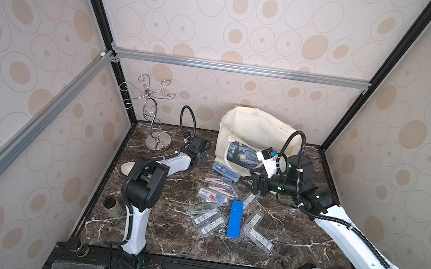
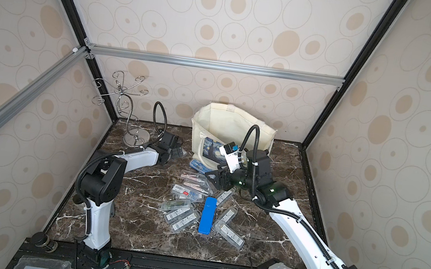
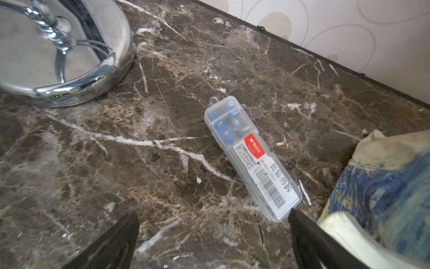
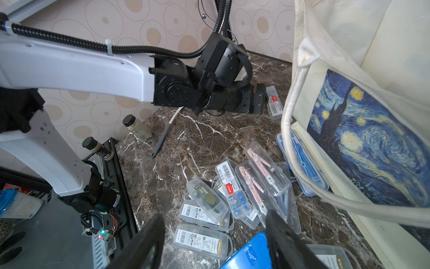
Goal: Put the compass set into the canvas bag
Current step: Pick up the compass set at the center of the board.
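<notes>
Clear-plastic compass set (image 3: 252, 158) is lying ahead of the spread left gripper (image 3: 213, 214), one fingertip (image 3: 302, 223) overlapping its end in view | canvas bag (image 3: 384, 186) is slumping beside that fingertip | right gripper (image 4: 215, 216) is hanging spread, empty | risk: closing could be skidding the set away or snagging the bag

Cream canvas bag (image 1: 252, 130) bears a blue-yellow swirl print; brown, white-veined table (image 1: 294, 237).
</notes>
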`<action>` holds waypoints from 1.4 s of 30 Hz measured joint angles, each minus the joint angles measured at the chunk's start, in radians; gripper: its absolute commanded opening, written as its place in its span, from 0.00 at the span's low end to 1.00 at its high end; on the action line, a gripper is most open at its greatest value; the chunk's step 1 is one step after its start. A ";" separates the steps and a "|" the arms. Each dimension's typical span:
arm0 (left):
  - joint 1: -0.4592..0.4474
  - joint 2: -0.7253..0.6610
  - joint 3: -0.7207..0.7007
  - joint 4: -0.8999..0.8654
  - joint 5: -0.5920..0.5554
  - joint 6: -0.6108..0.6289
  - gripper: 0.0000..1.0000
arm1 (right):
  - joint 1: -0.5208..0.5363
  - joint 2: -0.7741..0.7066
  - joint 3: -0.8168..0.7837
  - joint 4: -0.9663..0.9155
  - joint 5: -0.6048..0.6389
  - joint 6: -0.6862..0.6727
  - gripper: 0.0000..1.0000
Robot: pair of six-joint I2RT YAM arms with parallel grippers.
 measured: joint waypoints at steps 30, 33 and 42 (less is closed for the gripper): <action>0.030 0.319 0.411 -0.194 -0.004 -0.086 0.91 | 0.013 -0.023 -0.120 0.129 0.000 0.065 0.70; 0.030 0.317 0.411 -0.218 -0.008 -0.072 0.89 | 0.013 -0.023 -0.121 0.139 -0.002 0.068 0.70; 0.031 0.246 0.305 -0.266 -0.028 -0.015 0.81 | 0.013 -0.014 -0.131 0.172 -0.014 0.084 0.70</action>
